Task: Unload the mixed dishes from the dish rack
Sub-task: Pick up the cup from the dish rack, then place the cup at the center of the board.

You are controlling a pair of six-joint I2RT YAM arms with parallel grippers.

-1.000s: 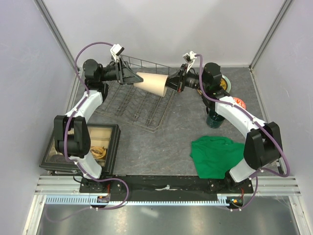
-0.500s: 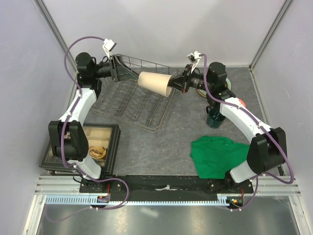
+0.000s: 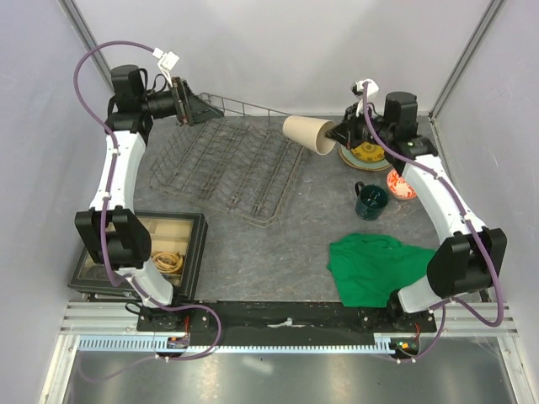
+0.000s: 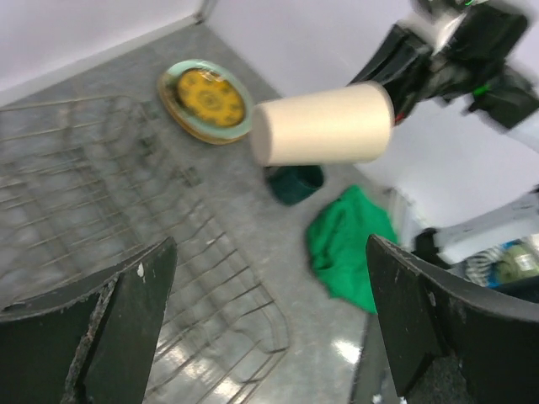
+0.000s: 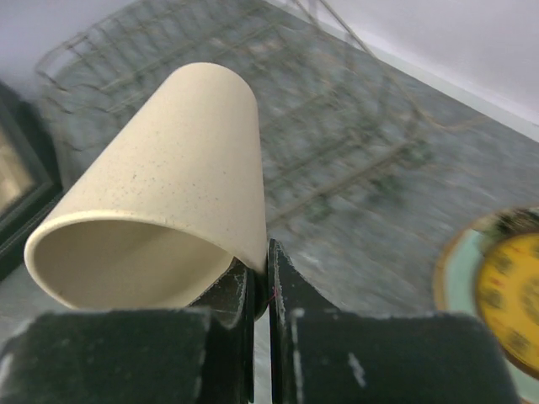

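The tall beige cup hangs on its side in the air past the right end of the dish rack. My right gripper is shut on its rim, one finger inside the mouth and one outside. My left gripper stands open and holds nothing above the rack's back left corner, far from the cup. The yellow-patterned plate lies on a mint-green plate on the table. Right of the rack also sit the red-and-white bowl and the dark green mug. I see no dishes between the rack's tines.
A green cloth lies crumpled at the front right. A black-framed tray with small items sits at the front left, beside the left arm's base. Grey walls close in the table on three sides.
The left gripper opened fully, let go of the cup and drew back to the left. The right arm carried the cup rightward, off the rack toward the plates.
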